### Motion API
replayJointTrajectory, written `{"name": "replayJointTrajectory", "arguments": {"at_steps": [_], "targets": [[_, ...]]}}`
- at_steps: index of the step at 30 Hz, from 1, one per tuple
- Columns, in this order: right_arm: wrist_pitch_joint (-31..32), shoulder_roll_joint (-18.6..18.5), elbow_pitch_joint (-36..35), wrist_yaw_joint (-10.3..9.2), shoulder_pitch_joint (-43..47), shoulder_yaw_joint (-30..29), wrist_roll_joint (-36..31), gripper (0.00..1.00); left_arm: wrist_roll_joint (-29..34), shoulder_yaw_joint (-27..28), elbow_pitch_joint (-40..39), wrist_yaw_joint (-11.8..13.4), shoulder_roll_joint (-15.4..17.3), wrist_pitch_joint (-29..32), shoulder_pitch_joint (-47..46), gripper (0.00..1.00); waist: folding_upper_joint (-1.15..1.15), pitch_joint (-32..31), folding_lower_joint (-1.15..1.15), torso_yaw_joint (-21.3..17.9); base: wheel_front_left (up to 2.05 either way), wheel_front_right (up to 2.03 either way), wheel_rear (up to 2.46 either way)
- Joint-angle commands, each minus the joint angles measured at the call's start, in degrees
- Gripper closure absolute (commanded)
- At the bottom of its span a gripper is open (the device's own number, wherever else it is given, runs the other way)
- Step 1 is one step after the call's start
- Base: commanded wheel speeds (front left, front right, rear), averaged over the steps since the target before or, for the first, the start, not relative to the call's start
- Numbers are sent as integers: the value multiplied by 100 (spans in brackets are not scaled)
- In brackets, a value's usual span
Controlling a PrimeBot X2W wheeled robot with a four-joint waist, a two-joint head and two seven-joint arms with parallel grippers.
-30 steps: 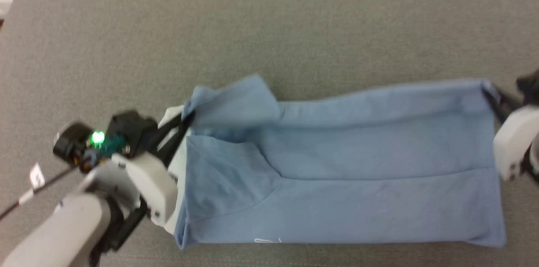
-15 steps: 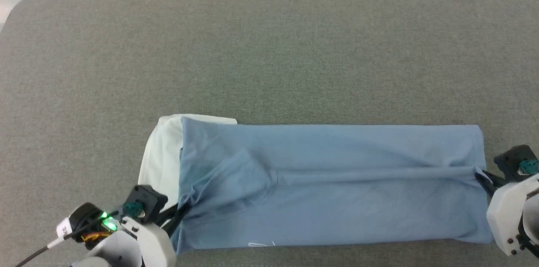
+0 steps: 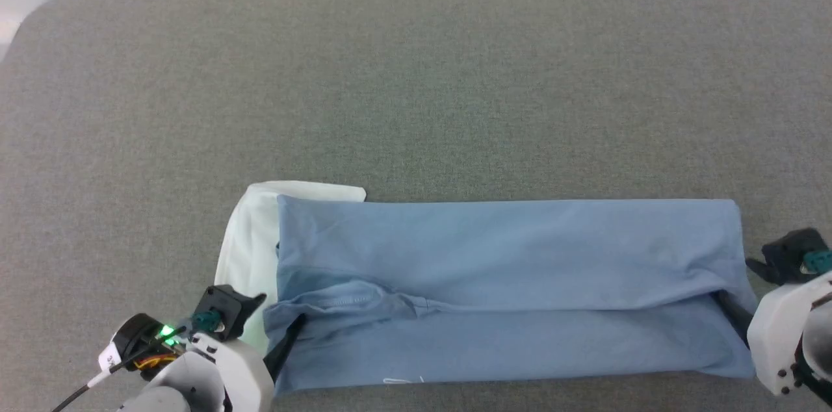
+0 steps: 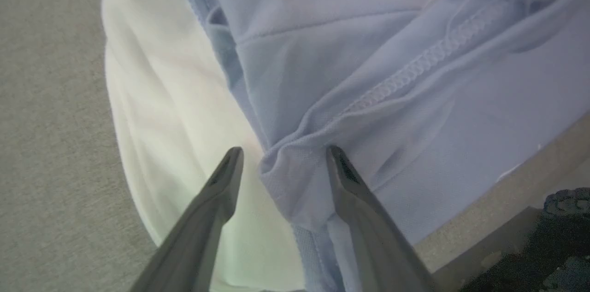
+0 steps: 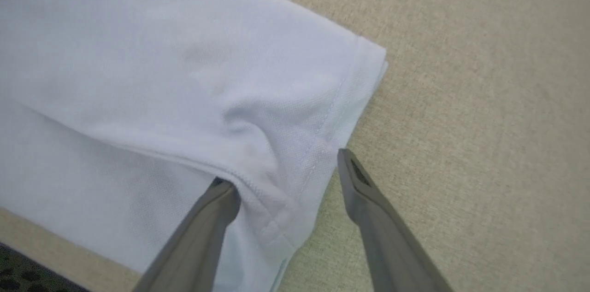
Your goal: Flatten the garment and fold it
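The garment (image 3: 507, 282), a light blue polo shirt, lies folded lengthwise into a long band near the table's front edge. Its white collar (image 3: 250, 249) sticks out at the left end, and a small white logo (image 3: 403, 381) shows on the front edge. My left gripper (image 3: 286, 342) is at the collar end, open, with a bunched fold (image 4: 295, 167) lying loose between its spread fingers (image 4: 221, 186). At the hem end, my right gripper (image 3: 731, 308) is open too, its fingers (image 5: 216, 209) straddling the hem corner (image 5: 295, 167) of the garment (image 5: 161, 75).
The grey fabric-covered table (image 3: 390, 74) stretches wide behind the shirt. Its rounded back-left corner (image 3: 39, 9) meets a pale wall. In the left wrist view the table's front edge (image 4: 498, 195) drops to dark floor close to the shirt.
Both grippers have gone from shut on the folded-over edge to open. The top layer has dropped onto the lower one, leaving a crease along the middle. The head camera shifted early on.
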Motion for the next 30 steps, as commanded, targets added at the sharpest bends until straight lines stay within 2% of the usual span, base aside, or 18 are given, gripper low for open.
{"name": "replayJointTrajectory", "arguments": {"at_steps": [1, 6, 10, 13, 18, 19, 23, 25, 27, 30], "targets": [[-45, -2, -110, 29, -94, -55, 133, 0, 2, 72, 15, 41, -62, -153, -98, 0, 0, -128, 0, 0, 0, 0, 0], [77, 106, -505, 29, -75, -467, 514, 0, -225, 440, -136, 256, -192, -753, 8, 0, 0, -398, 0, 1, 0, 0, 0], [213, 260, -629, 29, 62, -1007, 540, 0, -483, 893, -316, 589, -333, -1348, 205, 0, 0, -578, 0, 37, 0, 0, 0], [269, 667, -639, 29, 200, -1559, 526, 0, -697, 1242, -445, 843, -543, -1764, 400, 0, 0, -656, 0, 74, 0, 0, 0], [478, 1733, -388, 29, 465, -2749, -82, 0, -582, 1797, -549, 1323, -993, -2038, 720, 0, 0, -680, 0, 148, 0, 0, 0], [478, 1733, -388, 29, 465, -2749, -82, 0, -582, 1797, -549, 1323, -993, -2038, 720, 0, 0, -680, 0, 148, 0, 0, 0], [600, 2520, -370, 29, 623, -3299, -465, 0, -53, 2516, -889, 1454, -1570, -2054, 950, 0, 0, -626, 0, 232, 0, 0, 0], [647, 2802, -338, 29, 651, -3512, -591, 0, 283, 2835, -1037, 1383, -1846, -2055, 1116, 0, 0, -595, 0, 258, 0, 0, 0], [736, 2982, -278, 29, 675, -3635, -758, 0, 841, 2884, -968, 1309, -1882, -2056, 1301, 0, 0, -575, 0, 264, 0, 0, 0], [866, 3165, -76, 29, 635, -3796, -918, 0, 1604, 2872, -873, 1392, -1964, -2056, 1441, 0, 0, -541, 0, 253, 0, 0, 0]]}}
